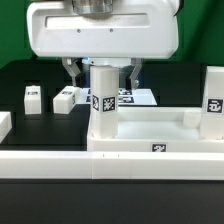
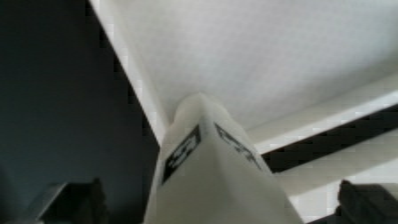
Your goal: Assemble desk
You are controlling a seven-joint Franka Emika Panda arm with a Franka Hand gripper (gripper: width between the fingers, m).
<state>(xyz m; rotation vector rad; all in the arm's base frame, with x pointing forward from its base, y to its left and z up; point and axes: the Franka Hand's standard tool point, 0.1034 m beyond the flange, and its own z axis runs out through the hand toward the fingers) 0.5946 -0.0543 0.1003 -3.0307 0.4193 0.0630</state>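
Four legs (image 1: pixel 103 95): two upright on one tabletop (image 1: pixel 150 135), two loose beside it; fingers (image 1: pixel 72 70) wide apart around one upright leg.

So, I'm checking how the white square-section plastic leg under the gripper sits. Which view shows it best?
The exterior view: the white square-section leg stands upright at full height, tag visible, its foot at a corner of the white tray-like tabletop. The wrist view looks down along the leg, foreshortened, base hard to make out.
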